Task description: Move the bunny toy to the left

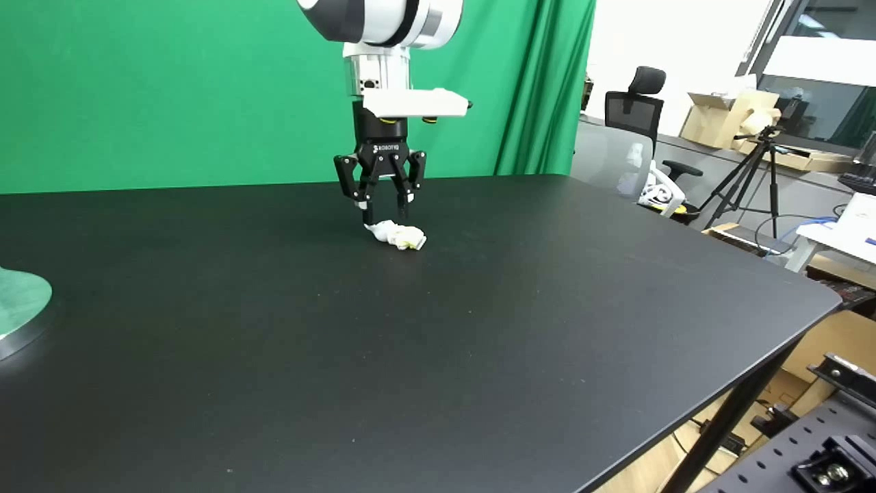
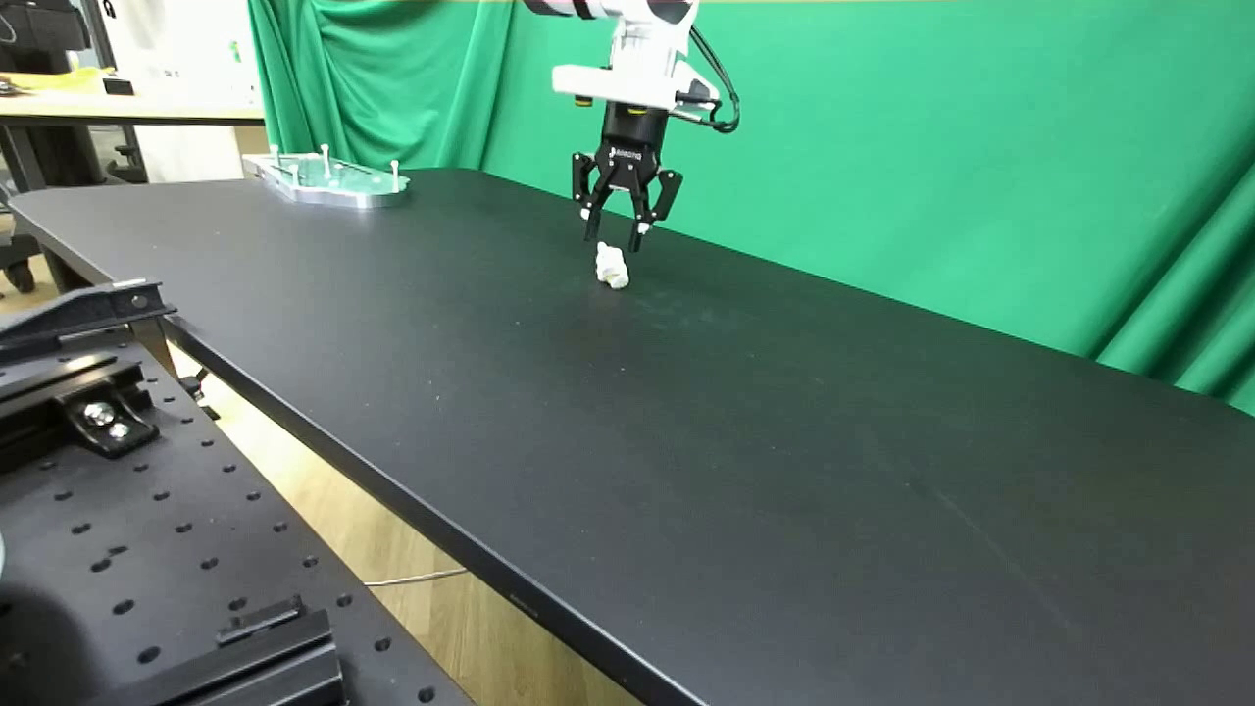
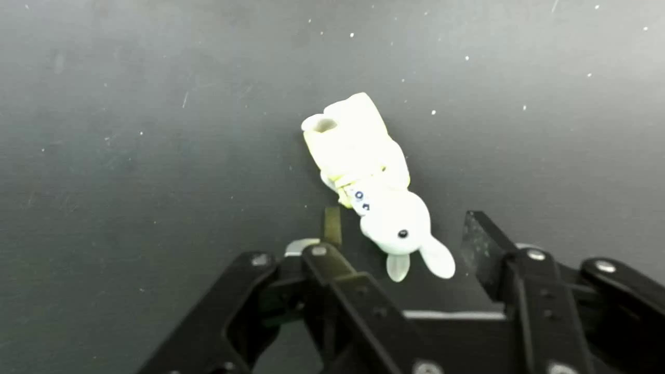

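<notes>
In an exterior view, four white round-topped pegs stand on one see-through green plate with a silver edge, over on the left. In an exterior view, one pale green flat disc with a grey rounded edge pokes in at the far left. One big, smooth black tabletop goes on to the right, with one bright green cloth curtain behind it.

Next comes one white and dark grey robot arm. At its end is one black claw-shaped tool. Its two fingers are spread apart. Low down by the fingertips, one small, long, cream-white bunny toy lies on the tabletop. In the wrist view I count two ears, one black eye and two dark blue rings near its neck. Its ears point toward the tool, and there is space on both sides of its head.

More to the right are one black mesh office chair, one open brown cardboard box, one black three-legged tripod and one dark grey board full of round holes.

White letters on the tool say ROBOTIQ.
</notes>
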